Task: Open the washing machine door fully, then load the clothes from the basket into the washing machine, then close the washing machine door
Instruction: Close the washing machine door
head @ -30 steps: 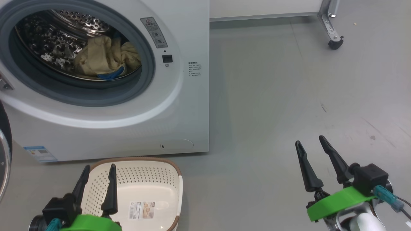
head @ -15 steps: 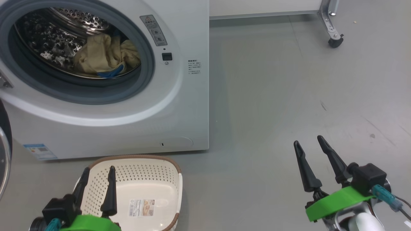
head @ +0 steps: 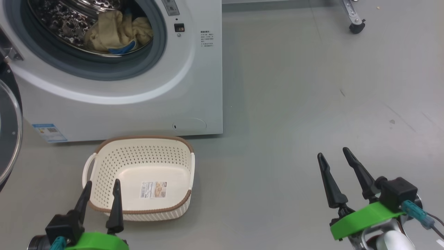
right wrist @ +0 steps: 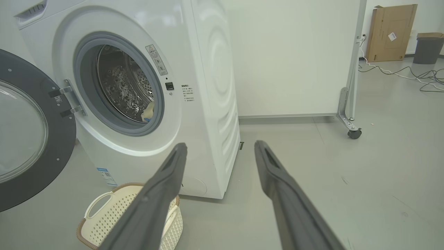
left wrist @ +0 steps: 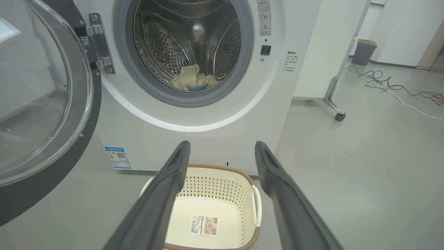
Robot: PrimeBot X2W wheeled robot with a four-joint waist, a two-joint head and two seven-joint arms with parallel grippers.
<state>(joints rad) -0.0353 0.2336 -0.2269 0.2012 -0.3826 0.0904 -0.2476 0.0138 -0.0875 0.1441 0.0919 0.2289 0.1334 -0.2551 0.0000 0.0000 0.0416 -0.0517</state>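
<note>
Clothes point(head: 114, 31) in the drum point(head: 59, 21), upper left; basket point(head: 104, 163) empty. Left claw point(head: 102, 182) and right claw point(head: 332, 152) wide, empty. Swinging the door point(head: 10, 128) shut could pinch that cuff point(head: 121, 48) (blue, frontmost).

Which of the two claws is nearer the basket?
The left claw, poised at the basket's near rim; the right claw hangs well apart over the floor.

We see the washing machine door point(left wrist: 38, 104) wide open, the clothes point(head: 111, 33) inside the washing machine point(head: 201, 86), the basket point(head: 138, 156) before it.
</note>
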